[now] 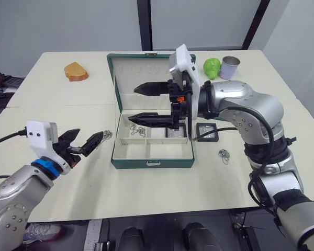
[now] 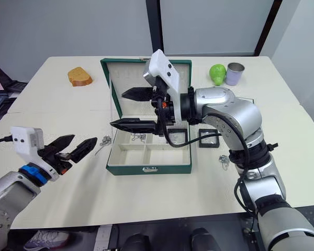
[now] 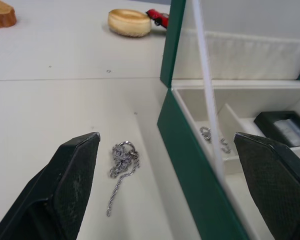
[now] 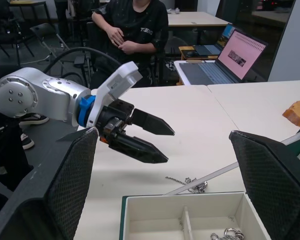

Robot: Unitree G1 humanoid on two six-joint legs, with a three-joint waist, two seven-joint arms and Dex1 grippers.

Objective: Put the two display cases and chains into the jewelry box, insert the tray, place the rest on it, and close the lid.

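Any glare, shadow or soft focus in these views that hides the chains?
Left wrist view: the chain on the table is clear under even light, while the left claw's fingers look soft up close. Left eye view: the right claw hangs over the jewelry box and covers part of it; the chain right of the box is small but unshadowed.

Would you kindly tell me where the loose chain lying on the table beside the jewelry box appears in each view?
Left eye view: chain on the table beside the jewelry box's left wall, near the left pincer.
Right eye view: chain, same spot.
Left wrist view: chain on the table beside the green wall.
Right wrist view: chain just beyond the box's rim.
Shared landmark: the jewelry box.
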